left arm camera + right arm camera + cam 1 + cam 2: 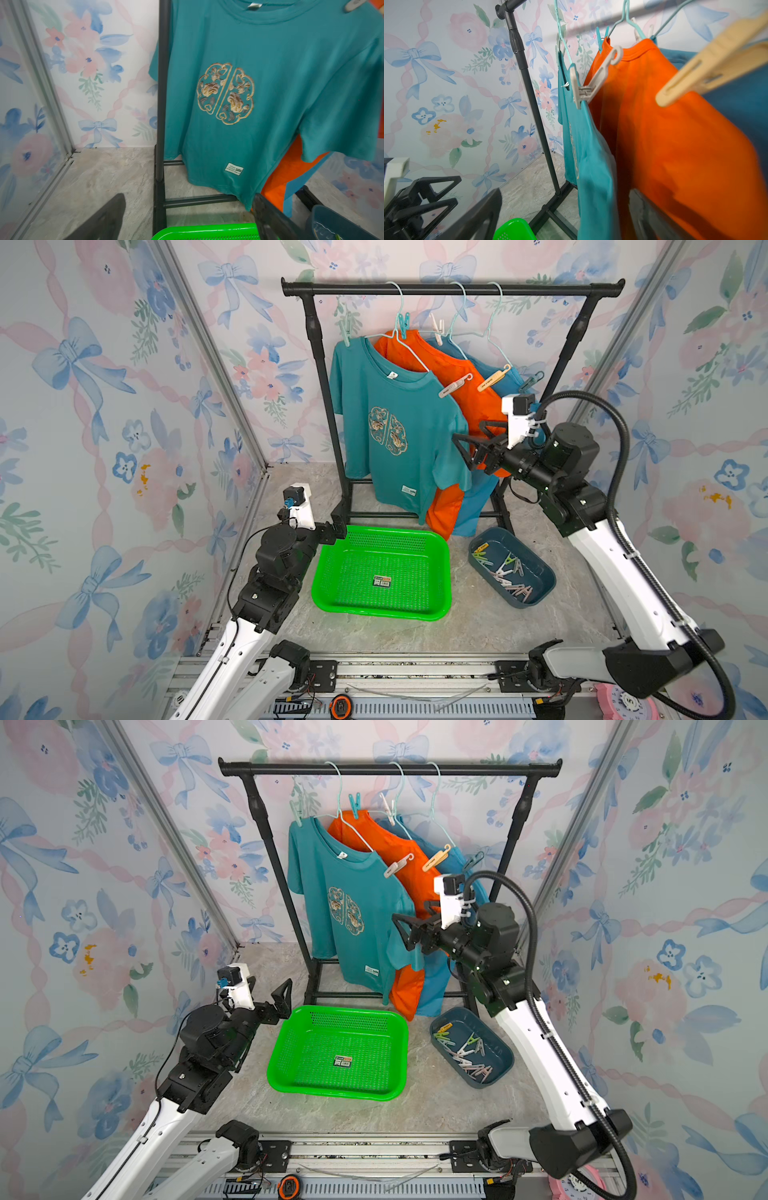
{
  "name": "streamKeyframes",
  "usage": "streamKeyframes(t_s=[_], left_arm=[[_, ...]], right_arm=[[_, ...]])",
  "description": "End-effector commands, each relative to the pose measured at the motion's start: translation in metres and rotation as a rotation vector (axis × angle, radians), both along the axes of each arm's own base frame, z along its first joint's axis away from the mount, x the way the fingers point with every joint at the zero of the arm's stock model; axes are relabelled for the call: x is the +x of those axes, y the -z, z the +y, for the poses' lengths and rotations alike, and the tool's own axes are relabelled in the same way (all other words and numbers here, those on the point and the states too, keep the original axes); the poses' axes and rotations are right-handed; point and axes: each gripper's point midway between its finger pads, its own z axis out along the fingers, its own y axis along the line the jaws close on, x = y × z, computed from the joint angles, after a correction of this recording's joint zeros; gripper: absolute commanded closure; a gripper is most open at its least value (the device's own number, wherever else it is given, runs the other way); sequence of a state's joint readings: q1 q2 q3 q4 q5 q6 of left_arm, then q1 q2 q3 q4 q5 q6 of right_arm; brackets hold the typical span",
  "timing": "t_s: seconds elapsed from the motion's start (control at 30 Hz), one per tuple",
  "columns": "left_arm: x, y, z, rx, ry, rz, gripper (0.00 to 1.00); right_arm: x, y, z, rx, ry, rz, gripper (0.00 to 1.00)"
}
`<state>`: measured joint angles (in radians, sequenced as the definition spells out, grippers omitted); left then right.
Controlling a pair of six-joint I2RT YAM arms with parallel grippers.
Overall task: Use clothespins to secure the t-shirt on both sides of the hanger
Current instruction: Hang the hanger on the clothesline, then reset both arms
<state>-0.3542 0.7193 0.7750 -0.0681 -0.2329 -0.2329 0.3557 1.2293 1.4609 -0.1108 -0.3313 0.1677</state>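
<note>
Scanning from the left, we find the left gripper [339, 526] spread wide and empty at the ten o'clock corner of the green basket [382, 612]. At twelve o'clock of that basket the teal t-shirt [395, 414] hangs on its hanger [409, 349], with a mint clothespin [345, 334] on one shoulder and a pale clothespin [454, 386] on the other. At four o'clock of the shirt the right gripper [463, 452] gapes wide, holding nothing. At three o'clock of the basket, the spare clothespins [509, 572] lie in the blue bin [540, 591].
</note>
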Motion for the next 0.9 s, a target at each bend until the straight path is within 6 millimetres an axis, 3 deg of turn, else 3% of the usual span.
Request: streamKeyframes(t_s=[0.0, 0.1, 0.27, 0.4, 0.57, 0.73, 0.87], left_arm=[[0.009, 0.036, 0.033, -0.004, -0.171, 0.072, 0.03], [0.014, 0.063, 0.054, -0.011, -0.276, 0.105, 0.02], [0.018, 0.093, 0.095, -0.027, -0.450, 0.106, 0.02], [0.039, 0.125, 0.102, -0.037, -0.444, 0.165, 0.02], [0.067, 0.178, 0.106, 0.042, -0.458, 0.313, 0.02], [0.080, 0.206, 0.111, 0.118, -0.438, 0.360, 0.02], [0.090, 0.230, 0.118, 0.115, -0.393, 0.421, 0.02]], right_arm=[[-0.002, 0.037, -0.044, 0.044, 0.171, 0.027, 0.04], [-0.008, 0.098, -0.084, 0.015, 0.334, 0.065, 0.04], [-0.002, 0.206, -0.167, -0.047, 0.709, 0.174, 0.04], [0.000, 0.269, -0.211, -0.072, 0.879, 0.232, 0.04], [0.010, 0.322, -0.227, -0.184, 0.937, 0.236, 0.04], [0.021, 0.355, -0.225, -0.214, 0.916, 0.272, 0.04], [0.026, 0.371, -0.225, -0.216, 0.915, 0.258, 0.04]])
